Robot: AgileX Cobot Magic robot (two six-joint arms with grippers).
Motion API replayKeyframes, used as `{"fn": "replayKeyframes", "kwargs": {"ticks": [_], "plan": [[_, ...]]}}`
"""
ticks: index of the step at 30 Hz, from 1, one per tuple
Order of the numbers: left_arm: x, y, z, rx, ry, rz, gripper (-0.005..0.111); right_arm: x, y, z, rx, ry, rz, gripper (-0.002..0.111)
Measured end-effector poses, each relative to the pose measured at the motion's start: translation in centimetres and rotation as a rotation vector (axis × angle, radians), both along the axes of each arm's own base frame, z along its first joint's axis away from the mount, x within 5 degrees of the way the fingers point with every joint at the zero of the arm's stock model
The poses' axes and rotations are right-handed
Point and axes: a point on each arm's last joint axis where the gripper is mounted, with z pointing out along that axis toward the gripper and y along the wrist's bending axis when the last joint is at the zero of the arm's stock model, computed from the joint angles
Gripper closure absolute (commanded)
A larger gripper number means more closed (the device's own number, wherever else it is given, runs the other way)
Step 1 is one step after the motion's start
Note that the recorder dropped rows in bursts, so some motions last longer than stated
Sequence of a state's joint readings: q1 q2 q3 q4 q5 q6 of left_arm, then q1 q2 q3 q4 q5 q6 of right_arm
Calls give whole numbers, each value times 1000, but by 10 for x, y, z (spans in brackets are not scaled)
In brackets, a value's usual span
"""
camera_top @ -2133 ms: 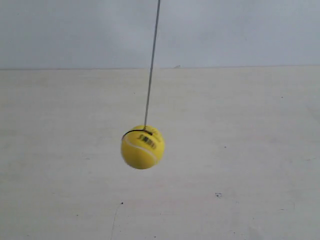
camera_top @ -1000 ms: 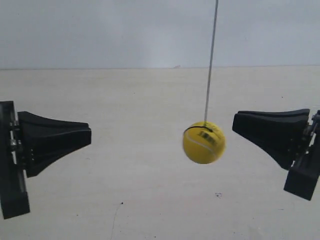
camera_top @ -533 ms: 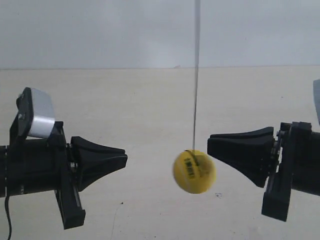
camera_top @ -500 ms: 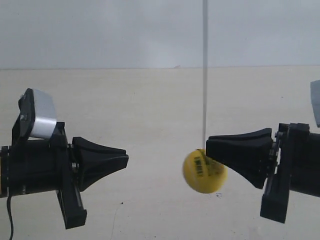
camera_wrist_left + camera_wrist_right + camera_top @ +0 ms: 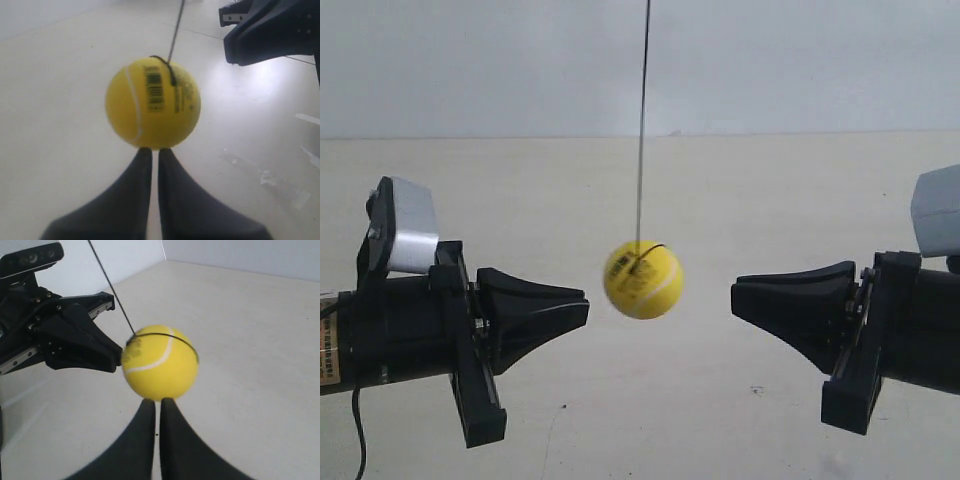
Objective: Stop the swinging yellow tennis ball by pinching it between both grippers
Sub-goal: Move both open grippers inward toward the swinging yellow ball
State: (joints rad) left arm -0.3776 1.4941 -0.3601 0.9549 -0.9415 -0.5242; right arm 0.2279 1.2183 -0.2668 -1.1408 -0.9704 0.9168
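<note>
The yellow tennis ball (image 5: 643,279) hangs on a thin black string (image 5: 642,120) between two black grippers, touching neither. The gripper at the exterior view's left (image 5: 582,308) points its tip at the ball from a small gap. The gripper at the exterior view's right (image 5: 738,292) stands farther off. My left gripper (image 5: 155,150) is shut, with the ball (image 5: 153,103) just beyond its tips and the barcode facing it. My right gripper (image 5: 156,401) is shut too, the ball (image 5: 159,362) just past its tips. Each wrist view shows the opposite gripper (image 5: 260,35) (image 5: 85,342) behind the ball.
A pale tabletop (image 5: 650,420) lies below everything and a plain light wall (image 5: 800,60) stands behind. Silver-grey modules top the arms (image 5: 405,240) (image 5: 938,210). A small dark speck (image 5: 756,390) marks the table.
The ball has swung from beside the gripper at the exterior view's right towards the middle and risen a little. Both grippers have hardly moved since half a second ago.
</note>
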Motion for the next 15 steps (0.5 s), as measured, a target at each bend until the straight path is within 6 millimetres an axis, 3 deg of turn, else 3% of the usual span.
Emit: {"fn": "replayKeyframes", "kwargs": {"ticks": [15], "plan": [[9,3,4,-39,-24,106,102,0,0,0,-7,-16,2,108]]}}
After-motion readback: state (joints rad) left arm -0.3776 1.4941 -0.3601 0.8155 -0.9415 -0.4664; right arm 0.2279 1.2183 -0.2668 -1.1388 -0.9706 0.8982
